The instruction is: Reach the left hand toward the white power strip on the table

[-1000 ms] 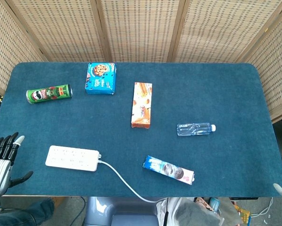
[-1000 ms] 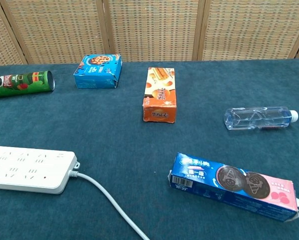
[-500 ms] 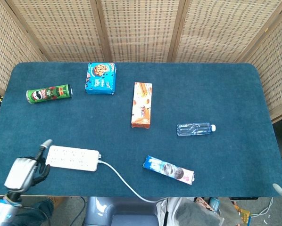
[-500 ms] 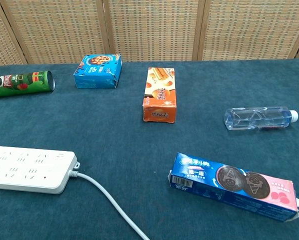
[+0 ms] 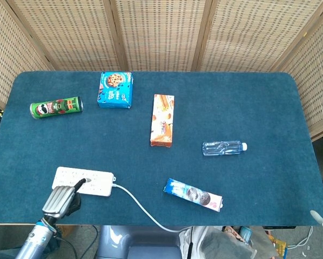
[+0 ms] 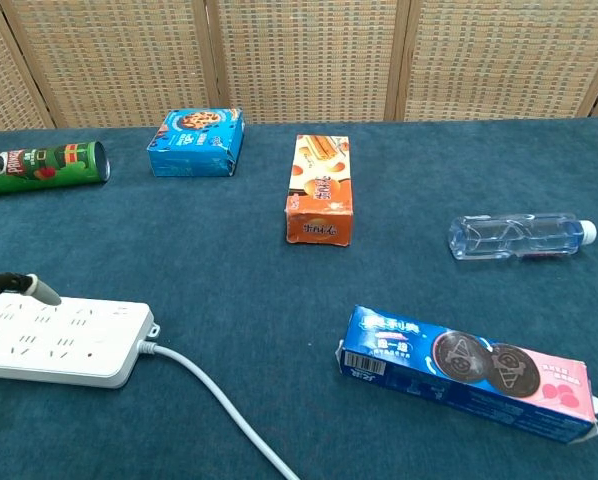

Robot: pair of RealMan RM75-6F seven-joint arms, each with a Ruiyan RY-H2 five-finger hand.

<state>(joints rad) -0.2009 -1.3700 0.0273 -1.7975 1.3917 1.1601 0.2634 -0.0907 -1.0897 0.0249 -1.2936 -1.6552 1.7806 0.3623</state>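
Observation:
The white power strip (image 5: 96, 182) lies flat near the table's front left, its cable (image 5: 137, 208) trailing right and off the front edge. My left hand (image 5: 61, 198) comes in from below the front edge, back upward, with one fingertip (image 5: 80, 182) over the strip's middle. It holds nothing. In the chest view a dark finger with a pale tip (image 6: 24, 286) hangs just above the middle of the power strip (image 6: 79, 340). Of my right hand (image 5: 317, 216) only a pale tip shows at the bottom right corner.
A green crisp can (image 5: 56, 107) lies at the far left and a blue cookie box (image 5: 116, 89) behind it. An orange biscuit box (image 5: 162, 120) sits mid-table. A water bottle (image 5: 223, 147) and a blue cookie pack (image 5: 193, 195) lie to the right.
My left hand has swung from beyond the table's left front corner rightward to the power strip, and its fingertip now shows in the chest view. The strip has not moved.

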